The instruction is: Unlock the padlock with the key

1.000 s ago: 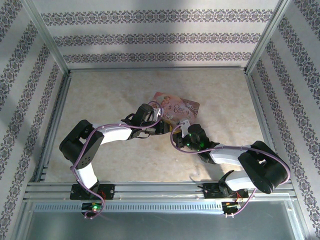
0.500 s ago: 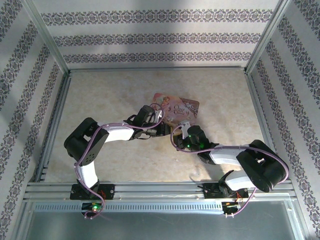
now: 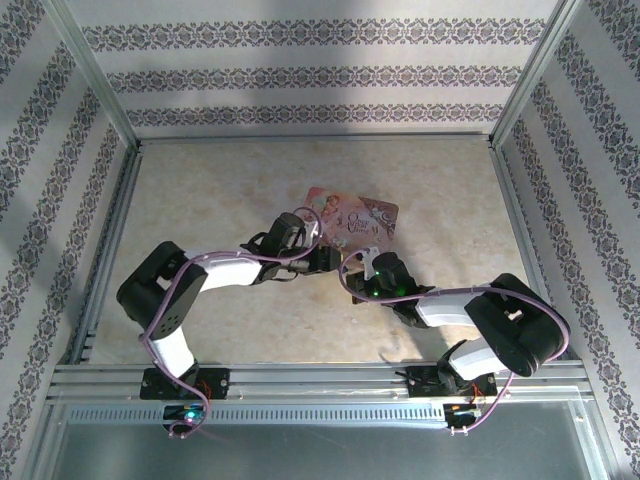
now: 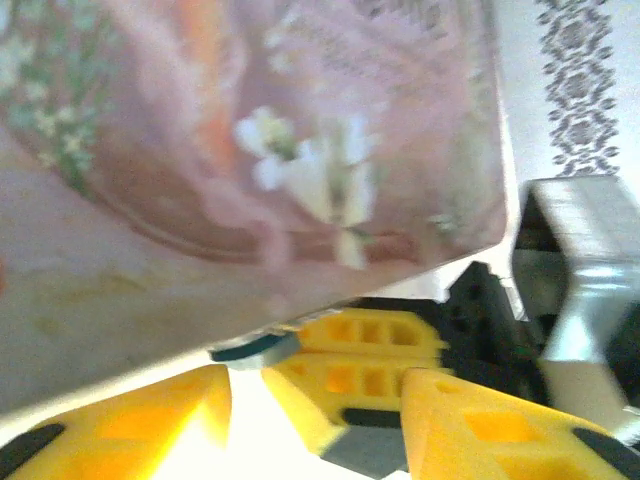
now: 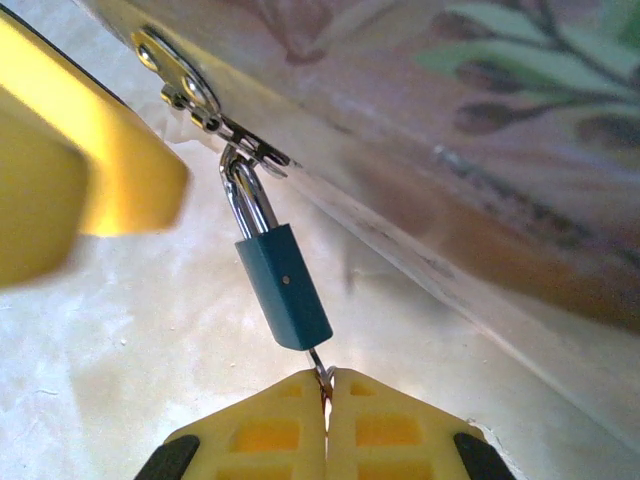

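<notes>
The small teal padlock (image 5: 285,287) hangs by its metal shackle (image 5: 247,197) from the hasp of the pink tin (image 5: 480,150). The thin silvery key (image 5: 318,364) sticks into the padlock's bottom end. My right gripper (image 5: 327,380) is shut on the key's head, right below the padlock. My left gripper (image 4: 318,405) is open beside the tin's front edge, its yellow fingers (image 4: 120,425) spread to either side. Just beyond them lies the padlock (image 4: 250,348), loose from the fingers. In the top view both grippers, left (image 3: 322,258) and right (image 3: 362,262), meet at the tin's near edge.
The pink illustrated tin (image 3: 355,215) lies flat in the middle of the pale table (image 3: 200,190). Patterned walls and metal rails (image 3: 100,250) enclose the table on three sides. One left finger (image 5: 80,190) hangs close to the hasp in the right wrist view.
My left gripper's jaws have spread apart, and the left arm's elbow swung right, then back left. The right gripper stays shut on the key in the same place.
</notes>
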Robot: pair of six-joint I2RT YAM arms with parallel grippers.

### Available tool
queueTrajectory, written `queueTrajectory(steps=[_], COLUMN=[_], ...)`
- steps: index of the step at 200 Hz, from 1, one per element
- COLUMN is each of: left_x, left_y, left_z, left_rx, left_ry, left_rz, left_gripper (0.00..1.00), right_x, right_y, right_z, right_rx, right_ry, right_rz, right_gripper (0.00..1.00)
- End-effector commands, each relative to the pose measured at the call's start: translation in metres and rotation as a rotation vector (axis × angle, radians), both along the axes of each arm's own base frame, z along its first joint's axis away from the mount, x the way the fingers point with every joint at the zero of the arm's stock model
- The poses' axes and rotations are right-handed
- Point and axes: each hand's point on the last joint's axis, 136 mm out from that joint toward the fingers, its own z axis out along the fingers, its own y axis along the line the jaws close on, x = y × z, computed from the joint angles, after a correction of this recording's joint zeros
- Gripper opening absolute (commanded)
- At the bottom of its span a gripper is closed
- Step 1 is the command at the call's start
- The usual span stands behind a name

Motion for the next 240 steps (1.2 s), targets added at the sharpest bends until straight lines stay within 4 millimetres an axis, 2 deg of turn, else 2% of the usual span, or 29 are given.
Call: queueTrajectory(steps=[1, 5, 9, 32, 61, 92, 152, 240], left_x=[0.002, 0.002, 0.002, 0.0, -0.006, -0.016, -0.026, -0.019], left_y=[0.012, 0.015, 0.018, 0.037, 0.059, 0.071, 0.075, 0.068], left_z=[0.02, 0.021, 0.022, 0.03, 0.036, 0.035, 0.019, 0.009], left_rx=[-0.012, -0.011, -0.011, -0.006, -0.005, -0.029, -0.132, -0.242], left_ry=[-0.069, -0.075, -0.08, -0.107, -0.135, -0.107, 0.016, 0.14], left_rz=[0.041, 0.05, 0.059, 0.115, 0.18, 0.225, 0.3, 0.376], left_gripper=[0.5, 0.51, 0.51, 0.53, 0.58, 0.62, 0.62, 0.61], right_x=[-0.006, -0.007, 0.0, -0.001, -0.005, -0.011, -0.02, -0.024], right_y=[0.003, 0.004, 0.01, 0.015, 0.018, 0.021, 0.03, 0.036], right_z=[-0.005, -0.005, 0.005, 0.013, 0.021, 0.026, 0.039, 0.045], right_rx=[0.009, 0.012, 0.033, 0.07, 0.12, 0.173, 0.266, 0.375], right_ry=[0.058, 0.063, 0.045, 0.057, 0.081, 0.122, 0.19, 0.322], right_rz=[0.012, 0.014, 0.017, 0.016, 0.004, -0.022, -0.067, -0.171], right_gripper=[0.0, 0.0, 0.0, 0.0, 0.0, 0.0, 0.0, 0.0])
